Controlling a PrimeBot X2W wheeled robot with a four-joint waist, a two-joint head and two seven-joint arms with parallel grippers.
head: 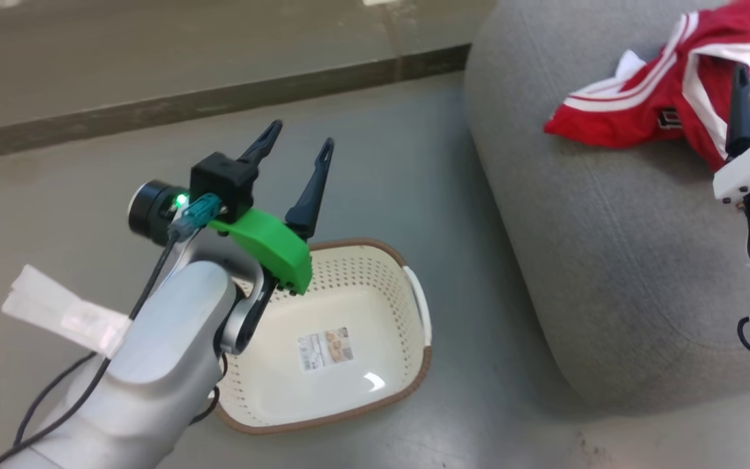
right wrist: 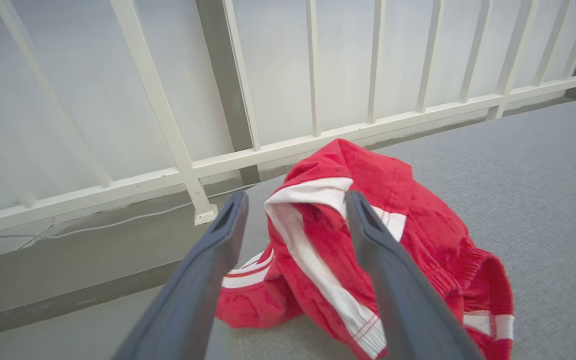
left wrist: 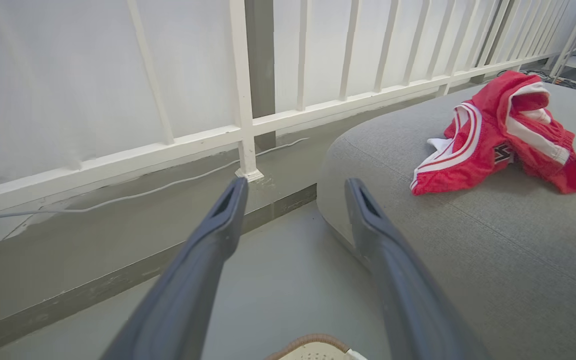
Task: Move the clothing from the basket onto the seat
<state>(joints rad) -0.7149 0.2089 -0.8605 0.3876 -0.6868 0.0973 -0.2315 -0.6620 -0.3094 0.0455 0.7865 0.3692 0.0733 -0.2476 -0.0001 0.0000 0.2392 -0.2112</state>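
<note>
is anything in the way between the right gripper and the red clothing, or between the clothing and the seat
Nothing visible stands in the way. The right gripper is open, and its fingers point straight at the clothing with no other object between them. The clothing already lies on the seat.

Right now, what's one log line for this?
clothes: on seat | basket: empty | left jaws: open, near basket | right jaws: open, by clothes

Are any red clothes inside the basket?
No: the basket holds just its label, while the red clothing lies on the grey seat.
</note>
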